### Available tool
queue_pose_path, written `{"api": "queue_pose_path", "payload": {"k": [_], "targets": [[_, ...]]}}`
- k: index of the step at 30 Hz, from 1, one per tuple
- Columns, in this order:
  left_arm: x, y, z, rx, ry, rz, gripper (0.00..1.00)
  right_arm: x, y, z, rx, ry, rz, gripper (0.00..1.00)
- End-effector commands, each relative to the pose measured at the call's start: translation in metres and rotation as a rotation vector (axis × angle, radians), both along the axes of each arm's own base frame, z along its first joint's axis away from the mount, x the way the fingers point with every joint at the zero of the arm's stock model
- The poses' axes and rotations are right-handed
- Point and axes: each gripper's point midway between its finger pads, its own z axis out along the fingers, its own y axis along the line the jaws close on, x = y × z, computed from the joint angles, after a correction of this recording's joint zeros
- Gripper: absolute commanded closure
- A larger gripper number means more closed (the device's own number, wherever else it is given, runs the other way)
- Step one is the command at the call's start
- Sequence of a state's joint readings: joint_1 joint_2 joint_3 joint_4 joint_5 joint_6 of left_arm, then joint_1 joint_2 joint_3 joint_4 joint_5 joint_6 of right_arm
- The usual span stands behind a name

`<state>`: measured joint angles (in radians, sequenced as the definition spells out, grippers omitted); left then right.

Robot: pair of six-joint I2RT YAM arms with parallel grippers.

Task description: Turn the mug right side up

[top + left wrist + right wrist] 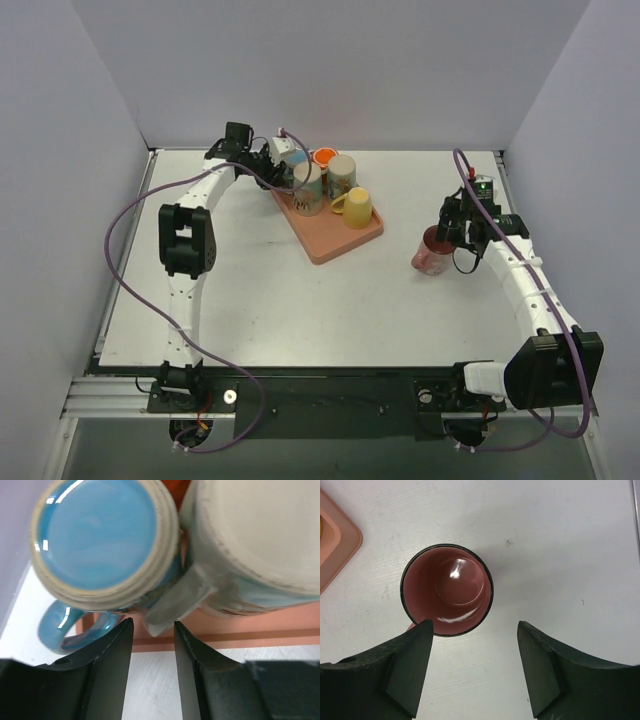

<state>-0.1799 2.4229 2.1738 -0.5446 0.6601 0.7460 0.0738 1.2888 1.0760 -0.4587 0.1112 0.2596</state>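
A peach tray (335, 240) holds several mugs. In the left wrist view a blue mug (102, 535) and a cream mug (255, 530) stand upside down on it, bases towards the camera. My left gripper (153, 625) is open by a narrow gap at the tray's back left corner (283, 152), and the tip of the cream mug's handle (175, 602) sits just at its fingertips. A pink mug (447, 590) stands upright on the table (432, 252), mouth up. My right gripper (475, 630) is open above it, slightly to its right side.
On the tray there are also an orange mug (325, 157), a pale mug (341, 175) and a yellow mug (357, 207). The tray's corner shows in the right wrist view (335, 545). White walls enclose the table on three sides.
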Motion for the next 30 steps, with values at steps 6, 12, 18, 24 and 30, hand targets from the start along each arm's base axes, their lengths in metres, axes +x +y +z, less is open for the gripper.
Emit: {"api": "queue_pose_path", "payload": {"k": [6,12,18,24,30], "targets": [[-0.052,-0.015,0.015,0.008,0.004,-0.214,0.55,-0.009,-0.002,0.012,-0.032,0.010,0.018,0.37],[-0.076,-0.021,0.023,0.003,0.015,-0.250,0.55,-0.011,-0.002,0.007,-0.031,0.025,0.023,0.37],[-0.052,-0.021,0.037,-0.042,-0.008,-0.111,0.49,-0.016,0.000,0.003,-0.023,0.028,0.027,0.37],[-0.047,-0.034,0.028,-0.030,-0.007,-0.109,0.36,-0.019,-0.002,0.002,-0.025,0.027,0.020,0.37],[-0.049,-0.041,0.010,0.015,0.013,-0.111,0.55,-0.020,-0.001,0.008,-0.022,0.007,0.027,0.37]]}}
